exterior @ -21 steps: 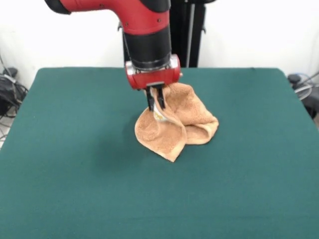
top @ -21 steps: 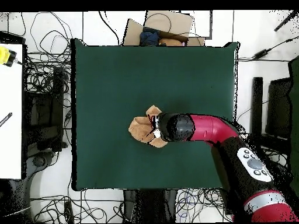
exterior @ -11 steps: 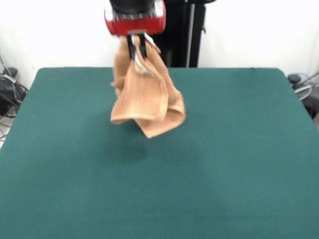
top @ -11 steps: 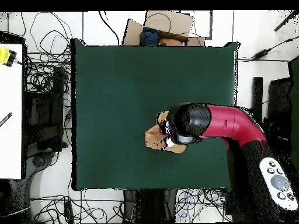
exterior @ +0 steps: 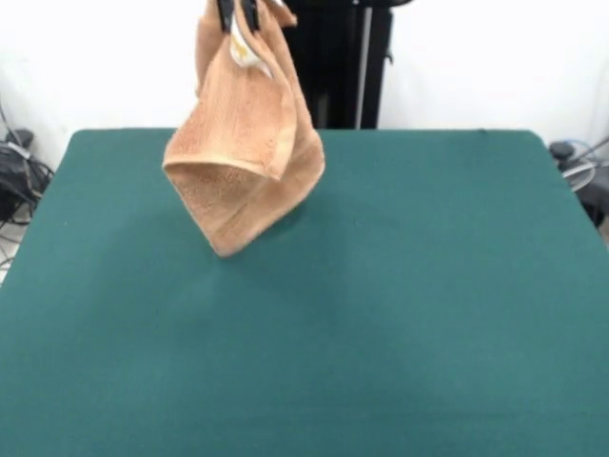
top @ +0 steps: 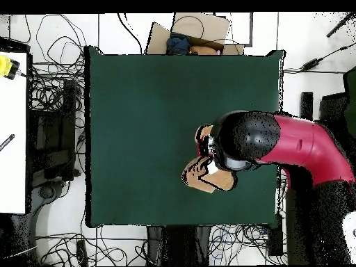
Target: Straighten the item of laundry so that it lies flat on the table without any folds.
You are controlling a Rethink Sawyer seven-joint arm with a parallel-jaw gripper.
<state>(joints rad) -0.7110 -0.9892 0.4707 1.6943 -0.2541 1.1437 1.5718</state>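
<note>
The orange-tan towel [exterior: 245,143] hangs in the air above the dark green table [exterior: 400,314], bunched and folded, its lowest corner just clear of the cloth. My gripper [exterior: 238,11] shows only as black fingertips at the top edge of the front view, shut on the towel's upper edge beside a white tag [exterior: 245,52]. From overhead, the towel [top: 201,175] peeks out from under the red and black arm [top: 278,142], which hides the gripper itself.
Cables and equipment lie on the floor around the table [top: 139,104]. A cardboard box [top: 191,31] sits beyond one table edge. A white bench [top: 12,132] with a yellow tool stands to the side in the overhead view.
The gripper has risen, lifting the towel off the table. In the front view it has moved up and to the left, and the towel now hangs free.
</note>
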